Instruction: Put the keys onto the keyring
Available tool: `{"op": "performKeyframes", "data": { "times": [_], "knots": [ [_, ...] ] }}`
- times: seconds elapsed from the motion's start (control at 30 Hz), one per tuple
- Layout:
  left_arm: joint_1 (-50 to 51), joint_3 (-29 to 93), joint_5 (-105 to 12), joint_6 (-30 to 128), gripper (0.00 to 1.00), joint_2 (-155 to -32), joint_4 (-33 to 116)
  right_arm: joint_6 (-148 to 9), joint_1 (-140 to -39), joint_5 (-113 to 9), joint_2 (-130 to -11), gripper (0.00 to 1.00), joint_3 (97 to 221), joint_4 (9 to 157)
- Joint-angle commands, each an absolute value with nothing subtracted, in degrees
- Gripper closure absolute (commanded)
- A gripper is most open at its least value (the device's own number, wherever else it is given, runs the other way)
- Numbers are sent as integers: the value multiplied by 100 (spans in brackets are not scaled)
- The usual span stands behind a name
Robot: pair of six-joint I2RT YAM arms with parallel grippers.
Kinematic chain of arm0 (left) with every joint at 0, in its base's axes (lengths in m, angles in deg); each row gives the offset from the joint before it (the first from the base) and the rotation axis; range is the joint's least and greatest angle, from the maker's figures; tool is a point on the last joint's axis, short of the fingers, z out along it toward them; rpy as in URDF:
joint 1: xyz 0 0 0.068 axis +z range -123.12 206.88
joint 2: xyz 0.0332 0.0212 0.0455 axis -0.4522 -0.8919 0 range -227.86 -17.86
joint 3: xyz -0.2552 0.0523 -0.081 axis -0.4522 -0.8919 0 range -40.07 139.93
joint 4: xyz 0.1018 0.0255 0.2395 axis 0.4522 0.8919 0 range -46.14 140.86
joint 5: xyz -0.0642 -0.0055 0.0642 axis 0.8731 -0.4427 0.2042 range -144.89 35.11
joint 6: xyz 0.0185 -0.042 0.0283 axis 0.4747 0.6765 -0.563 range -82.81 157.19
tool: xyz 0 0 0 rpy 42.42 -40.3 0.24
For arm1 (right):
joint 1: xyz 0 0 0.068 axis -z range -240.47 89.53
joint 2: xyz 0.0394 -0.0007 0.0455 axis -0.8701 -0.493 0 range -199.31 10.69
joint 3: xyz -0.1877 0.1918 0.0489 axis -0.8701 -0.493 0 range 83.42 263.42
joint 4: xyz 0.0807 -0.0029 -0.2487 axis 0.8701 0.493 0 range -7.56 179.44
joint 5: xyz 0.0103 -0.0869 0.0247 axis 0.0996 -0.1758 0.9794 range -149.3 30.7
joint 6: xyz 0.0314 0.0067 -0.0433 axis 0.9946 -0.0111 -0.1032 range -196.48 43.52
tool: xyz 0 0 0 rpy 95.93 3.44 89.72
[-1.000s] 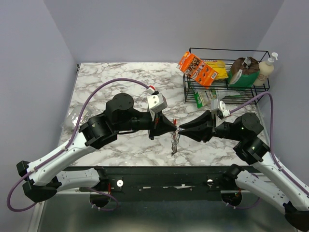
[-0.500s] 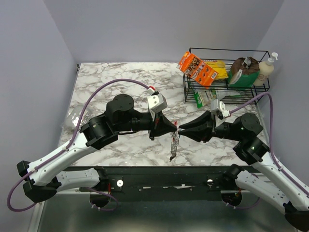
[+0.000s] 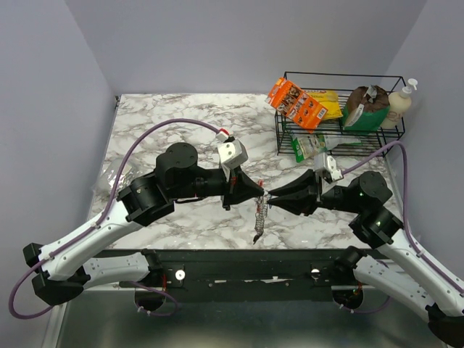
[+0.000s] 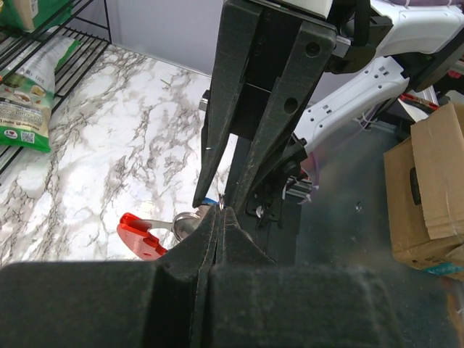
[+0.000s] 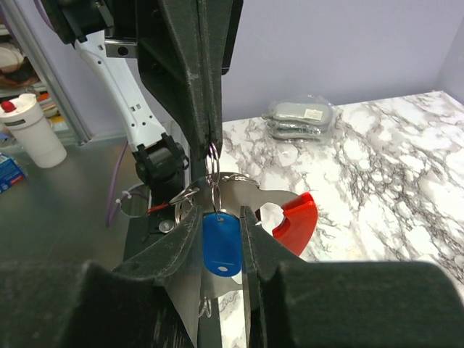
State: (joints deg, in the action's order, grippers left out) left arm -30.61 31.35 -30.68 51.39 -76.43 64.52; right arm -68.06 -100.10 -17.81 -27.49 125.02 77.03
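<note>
Two jaws: keyring [image 3: 259,220] left, key [image 5: 221,243] right

Bright even light, soft faint shadows, top view sharp, wrist views blurred in near foreground

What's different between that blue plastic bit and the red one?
The blue key head is a flat rounded tag; the red plastic piece is a curved hook. Blue sits between the right end effector's fingers; red sticks out sideways, clear of them. Both are plastic, on one metal bunch.
</note>
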Motion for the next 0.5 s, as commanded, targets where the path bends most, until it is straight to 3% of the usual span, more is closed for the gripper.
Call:
{"op": "performKeyframes", "data": {
  "times": [0.0,0.47],
  "knots": [
    [-3077,3060,-3292,5170,100,-7420,6118,-6972,-10019,-1676,-2702,100,12367,8024],
    [-3077,2691,-3432,5424,100,-7402,5555,-6980,-10019,-1360,-2957,100,12393,8095]
  ]
}}
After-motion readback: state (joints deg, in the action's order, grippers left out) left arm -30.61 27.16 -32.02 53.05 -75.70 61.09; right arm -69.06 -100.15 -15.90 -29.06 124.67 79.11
